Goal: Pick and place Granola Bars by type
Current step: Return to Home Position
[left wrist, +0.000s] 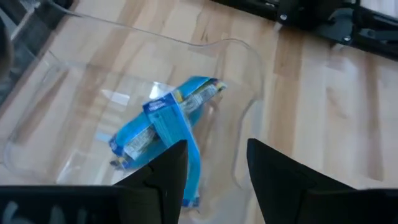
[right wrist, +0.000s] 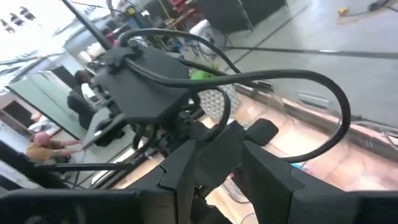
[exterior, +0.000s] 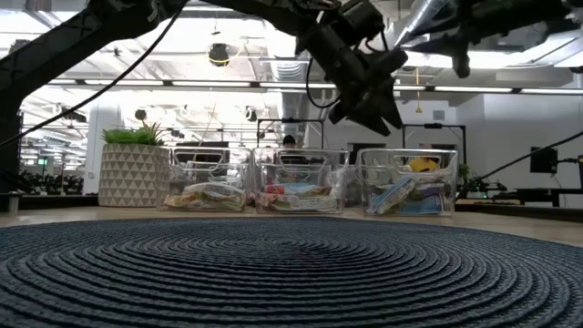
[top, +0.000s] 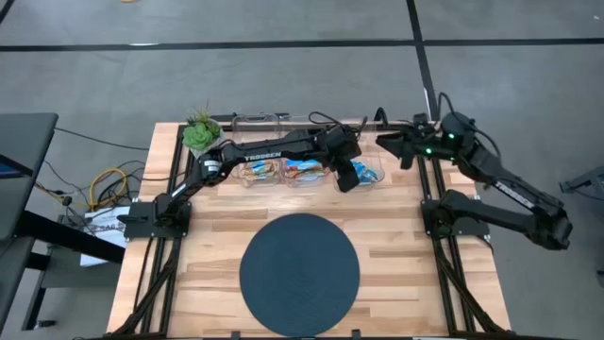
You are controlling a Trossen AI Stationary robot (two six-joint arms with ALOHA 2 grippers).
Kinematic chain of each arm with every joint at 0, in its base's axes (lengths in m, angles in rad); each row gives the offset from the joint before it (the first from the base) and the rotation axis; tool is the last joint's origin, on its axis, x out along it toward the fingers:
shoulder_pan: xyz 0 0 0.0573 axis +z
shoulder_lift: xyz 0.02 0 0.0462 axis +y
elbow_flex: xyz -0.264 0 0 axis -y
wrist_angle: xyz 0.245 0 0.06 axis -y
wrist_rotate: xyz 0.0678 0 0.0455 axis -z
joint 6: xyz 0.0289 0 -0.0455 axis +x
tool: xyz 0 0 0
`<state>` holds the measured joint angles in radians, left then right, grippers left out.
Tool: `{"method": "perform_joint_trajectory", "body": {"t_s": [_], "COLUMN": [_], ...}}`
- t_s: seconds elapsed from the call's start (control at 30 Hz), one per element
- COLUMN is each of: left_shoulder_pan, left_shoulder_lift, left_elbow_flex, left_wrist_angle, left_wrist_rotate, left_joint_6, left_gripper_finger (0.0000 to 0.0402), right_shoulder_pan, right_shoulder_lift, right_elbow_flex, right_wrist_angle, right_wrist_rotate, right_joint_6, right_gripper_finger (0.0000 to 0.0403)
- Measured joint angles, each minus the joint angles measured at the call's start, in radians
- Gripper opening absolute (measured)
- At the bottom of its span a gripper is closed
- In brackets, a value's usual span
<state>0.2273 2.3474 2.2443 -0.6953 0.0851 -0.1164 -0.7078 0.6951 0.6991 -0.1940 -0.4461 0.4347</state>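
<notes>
beyond the round mat, the left gripper hangs over the clear bin at the mat's 1 o'clock, fingers apart and empty, blue granola bars lying inside; farther along that line, the right gripper sits, fingers apart.

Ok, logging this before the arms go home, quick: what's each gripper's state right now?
Left gripper: open, holding nothing.
Right gripper: partly open, holding nothing.
</notes>
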Motion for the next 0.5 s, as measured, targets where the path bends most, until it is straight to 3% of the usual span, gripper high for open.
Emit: {"method": "perform_joint_trajectory", "body": {"t_s": [0.27,0.5], "left_shoulder_pan": [-0.045,-0.085], "left_shoulder_lift": [0.001,-0.008], "left_elbow_flex": [0.103,0.111], "left_wrist_angle": [-0.063,-0.059], "left_wrist_rotate": [-0.066,-0.114], "left_joint_6": [-0.043,-0.116], "left_gripper_finger": [0.016,0.016], "right_shoulder_pan": [0.062,0.153], "right_shoulder_lift": [-0.149,-0.305], "right_elbow_flex": [0.0,0.0], "right_wrist_angle": [-0.078,-0.213], "right_wrist_rotate": [0.009,0.21], "right_joint_6": [-0.072,-0.127], "right_gripper_finger": [0.0123,0.0123]}}
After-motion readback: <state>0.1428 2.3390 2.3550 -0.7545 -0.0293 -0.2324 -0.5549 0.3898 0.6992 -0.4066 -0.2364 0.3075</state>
